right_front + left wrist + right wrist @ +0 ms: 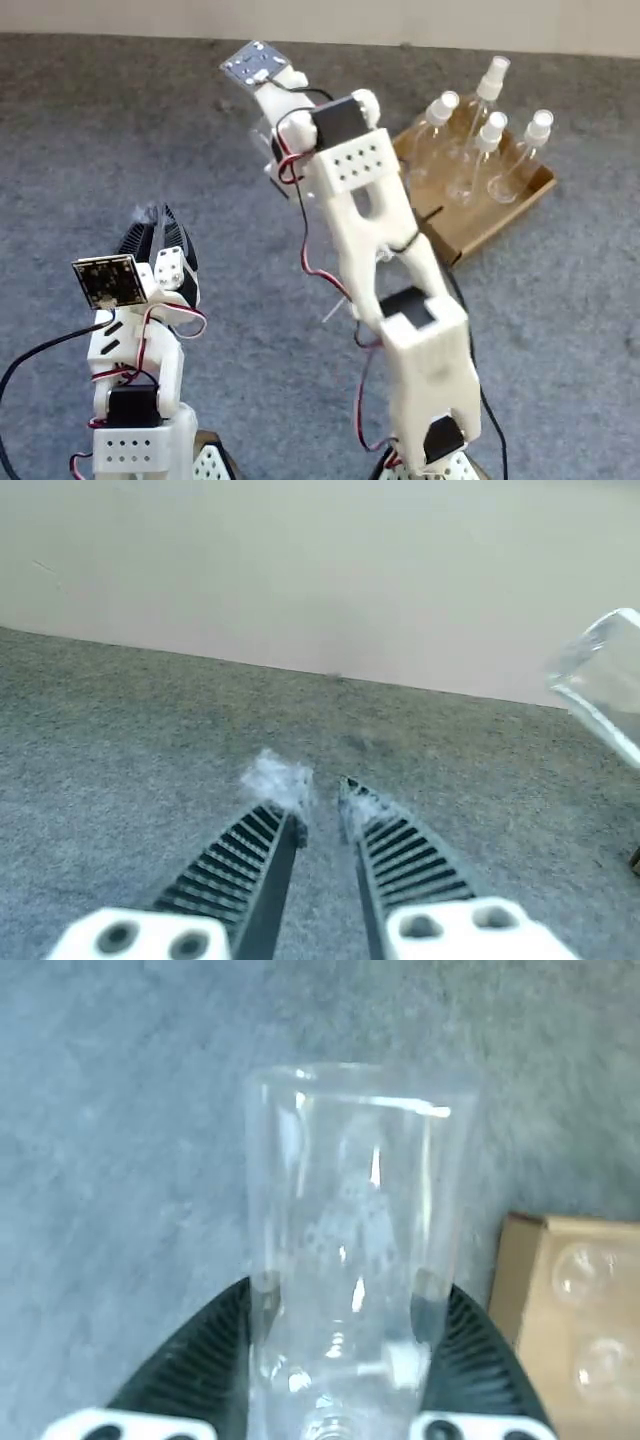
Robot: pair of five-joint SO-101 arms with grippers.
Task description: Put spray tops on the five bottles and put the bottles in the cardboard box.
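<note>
My right gripper (pixel 350 1298) is shut on a clear plastic bottle (pixel 355 1220), whose base points away from the camera over grey carpet. In the high view the right arm stretches toward the far middle, and the bottle (pixel 266 140) shows faintly beneath its wrist. The cardboard box (pixel 472 238) lies to the right of it and holds several clear bottles with white spray tops (pixel 491 128). My left gripper (pixel 320 805) hovers low over the carpet at the near left (pixel 160 232), its fingers almost together, with fluff on the tips and nothing held.
Grey carpet covers the whole work area, and a pale wall (pixel 320 570) runs along the far edge. The box corner (pixel 520 1280) sits close beside the held bottle. That bottle's edge (pixel 600 675) also shows in the left wrist view.
</note>
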